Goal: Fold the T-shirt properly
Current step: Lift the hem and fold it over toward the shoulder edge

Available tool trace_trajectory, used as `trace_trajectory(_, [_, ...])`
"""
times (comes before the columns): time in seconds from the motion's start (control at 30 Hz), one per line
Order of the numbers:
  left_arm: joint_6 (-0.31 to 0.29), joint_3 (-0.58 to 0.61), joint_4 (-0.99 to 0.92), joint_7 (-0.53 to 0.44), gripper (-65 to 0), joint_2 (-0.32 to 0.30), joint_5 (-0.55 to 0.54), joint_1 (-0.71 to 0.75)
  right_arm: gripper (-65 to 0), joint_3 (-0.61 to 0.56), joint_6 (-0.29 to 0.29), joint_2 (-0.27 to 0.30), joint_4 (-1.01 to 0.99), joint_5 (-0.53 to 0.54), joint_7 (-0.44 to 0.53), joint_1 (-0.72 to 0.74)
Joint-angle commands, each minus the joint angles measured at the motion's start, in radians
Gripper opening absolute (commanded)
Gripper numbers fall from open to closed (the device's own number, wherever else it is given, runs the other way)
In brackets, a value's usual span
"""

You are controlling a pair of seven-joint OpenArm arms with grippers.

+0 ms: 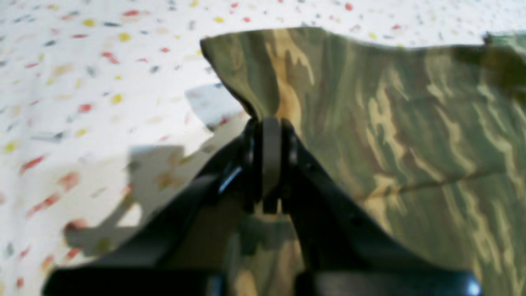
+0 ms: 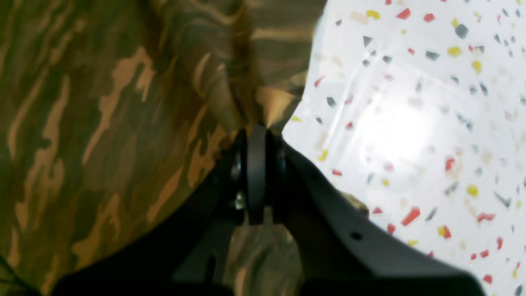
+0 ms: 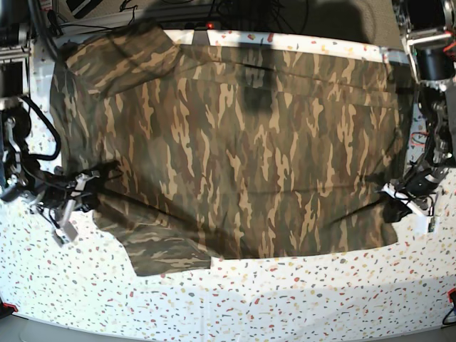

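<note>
My left end effector pinches the T-shirt hem ahead of it; my right end effector pinches the other end of the same edge over the speckled bench.

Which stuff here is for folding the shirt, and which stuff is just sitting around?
For the job:
- the large camouflage cloth T-shirt in green, brown and tan, spread out
- the black left gripper, shut on the shirt's edge
- the black right gripper, shut on the other end of the same edge

Just there:
- the white table cover with coloured speckles
- the tangle of black cables beyond the table
</note>
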Motion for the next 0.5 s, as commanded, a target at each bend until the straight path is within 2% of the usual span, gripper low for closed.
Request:
trace_trajectory(0.0, [0.005, -0.005, 0.047, -0.022, -65.0, -0.02, -0.013, -0.001, -65.0, 0.046, 0.002, 0.023, 0.035, 0.02, 0.015, -0.011])
trace_trajectory(0.17, [0.037, -0.008, 0.134, -0.011, -65.0, -0.034, -0.013, 0.099, -65.0, 0.169, 0.002, 0.023, 0.133, 0.025, 0.016, -0.164])
trace_trajectory(0.47, [0.037, -0.008, 0.212, -0.012, -65.0, -0.034, -0.013, 0.225, -65.0, 0.348, 0.005, 0.022, 0.298, 0.07, 0.018, -0.397])
